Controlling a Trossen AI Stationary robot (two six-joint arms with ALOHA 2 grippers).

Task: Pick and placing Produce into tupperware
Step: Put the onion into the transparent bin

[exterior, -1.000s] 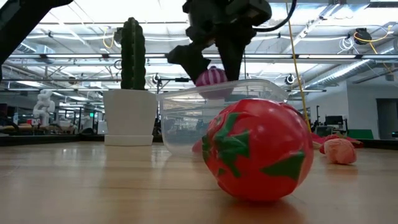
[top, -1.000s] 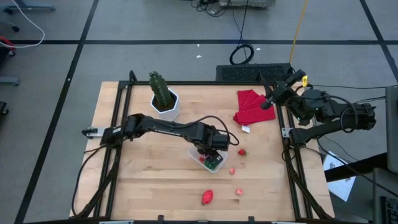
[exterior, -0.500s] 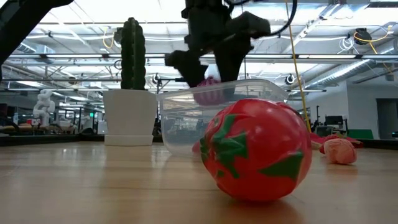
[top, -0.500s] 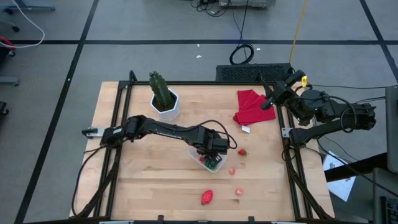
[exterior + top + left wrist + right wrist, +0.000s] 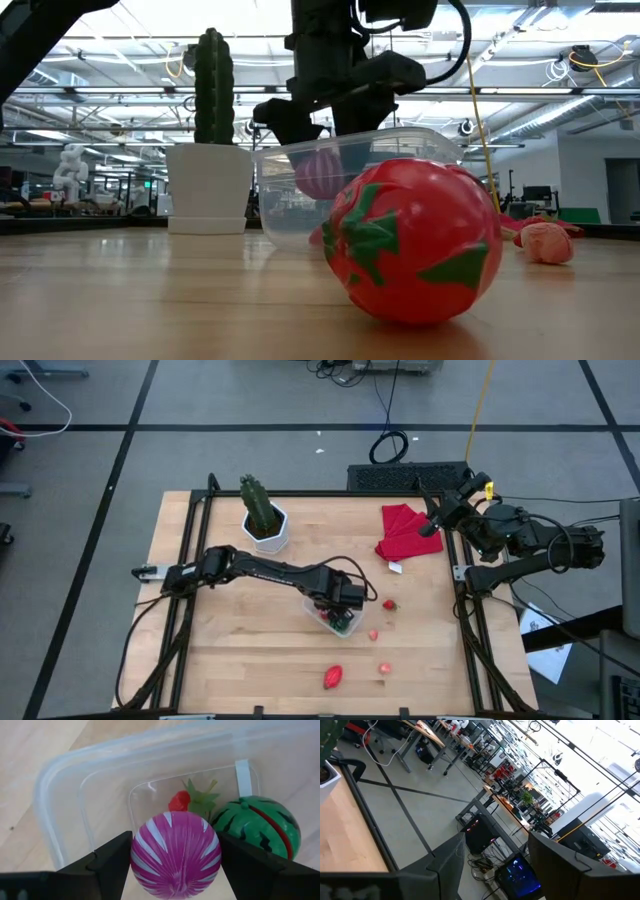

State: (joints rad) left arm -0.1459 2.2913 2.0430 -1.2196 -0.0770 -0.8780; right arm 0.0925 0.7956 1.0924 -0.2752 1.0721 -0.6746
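Moved: left gripper [image 5: 318,150] has come lower since a second ago; the purple striped ball [image 5: 320,173] it carries then showed above the tupperware [image 5: 400,145] rim and now sits behind the clear wall, inside.
Left gripper: clamped on the purple striped ball [image 5: 176,854], one finger on each side, over the tupperware [image 5: 318,610] near the tabletop [image 5: 230,650] centre.
Left wrist view only: watermelon [image 5: 257,830] and a small red berry with green leaves [image 5: 192,802] already lie in the tupperware [image 5: 75,785], the watermelon just beside the ball.
Low view only: big red tomato [image 5: 415,240] fills the foreground; a pink piece [image 5: 547,242] lies farther off.
High view only: tomato [image 5: 334,677] near the front edge, with small berries [image 5: 389,604] scattered well apart on bare wood right of the container.
Right gripper: parked off the tabletop's right edge by the red cloth [image 5: 405,530], fingers [image 5: 450,860] apart, holding nothing.
Far corner: cactus in a white pot [image 5: 263,515].
Writing: none legible, perhaps too small to read.
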